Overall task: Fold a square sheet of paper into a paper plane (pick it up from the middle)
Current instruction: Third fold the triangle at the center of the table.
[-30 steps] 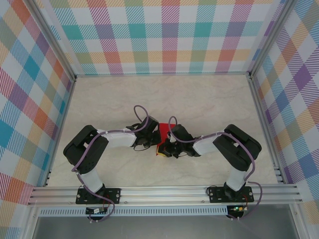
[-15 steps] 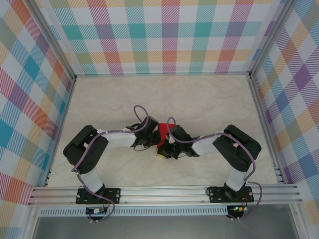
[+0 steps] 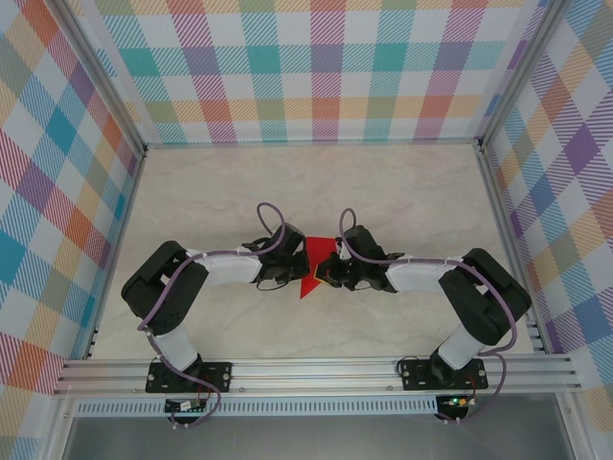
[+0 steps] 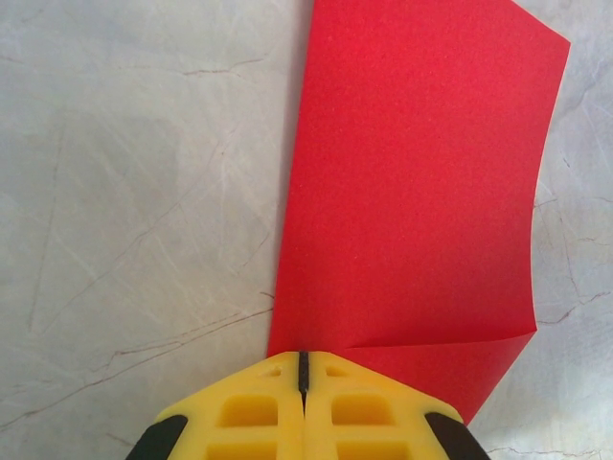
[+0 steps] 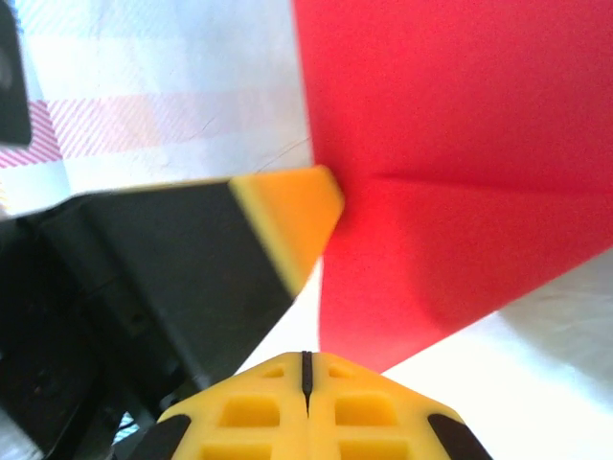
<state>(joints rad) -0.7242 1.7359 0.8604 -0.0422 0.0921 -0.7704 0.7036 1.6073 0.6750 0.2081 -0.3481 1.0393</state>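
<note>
The square sheet of paper (image 3: pixel 308 282) lies on the table between both arms, bright red, partly folded with a crease and a flap (image 4: pixel 450 369), one corner pointing toward the near edge. My left gripper (image 3: pixel 299 265) is shut, and its yellow tips (image 4: pixel 303 360) rest at the paper's (image 4: pixel 412 182) left edge, with no paper in the seam between the jaws. My right gripper (image 3: pixel 325 273) is shut too (image 5: pixel 305 356), just off a corner of the sheet (image 5: pixel 450 134). In the right wrist view the left gripper's fingertip (image 5: pixel 287 216) touches the sheet beside the crease.
A pale marble tabletop (image 3: pixel 316 182) stretches behind the arms. Plaid walls (image 3: pixel 57 192) close in the left, back and right sides. An aluminium rail (image 3: pixel 316 369) carries both arm bases along the near edge.
The right arm swung its elbow out to the right and its gripper drew back off the sheet, uncovering the paper's near corner. The left arm stayed put.
</note>
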